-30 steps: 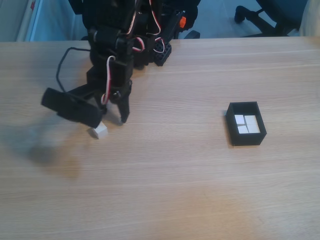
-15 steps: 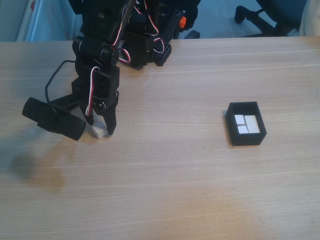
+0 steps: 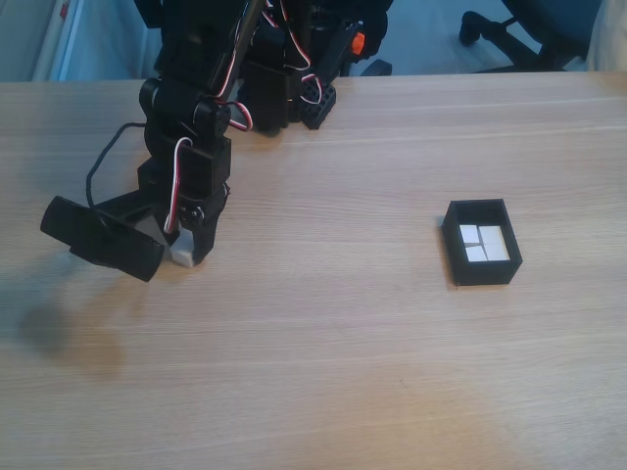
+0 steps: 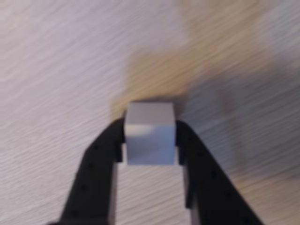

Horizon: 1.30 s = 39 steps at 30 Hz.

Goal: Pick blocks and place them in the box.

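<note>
Gripper (image 4: 150,140) was clamped on a white block (image 4: 150,133), one black finger flat against each side face, so the cube sat squarely between the pads, not on a corner. In the fixed view the gripper (image 3: 186,250) pointed straight down at the wooden table (image 3: 323,333), left of centre, with the block (image 3: 183,257) low between the fingers, apparently at or just off the surface; can't tell if it had lifted. The vertical approach probably suited a small cube lying flat. Black box (image 3: 481,242) stood well apart to the right, open top up, with white blocks (image 3: 485,243) already packed inside; the count was unclear, maybe three or four. Judged step: grasp made, carry to the box next. Remaining space looked tight, so the drop would need care.
</note>
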Each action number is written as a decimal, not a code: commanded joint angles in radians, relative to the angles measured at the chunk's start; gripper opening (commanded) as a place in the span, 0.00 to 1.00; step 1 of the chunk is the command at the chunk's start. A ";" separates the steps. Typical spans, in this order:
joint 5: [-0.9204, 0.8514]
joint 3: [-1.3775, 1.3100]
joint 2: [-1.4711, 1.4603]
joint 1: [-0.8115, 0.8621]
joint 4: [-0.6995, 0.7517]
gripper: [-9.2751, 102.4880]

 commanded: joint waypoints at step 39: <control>0.250 0.138 0.623 -1.195 -0.117 0.08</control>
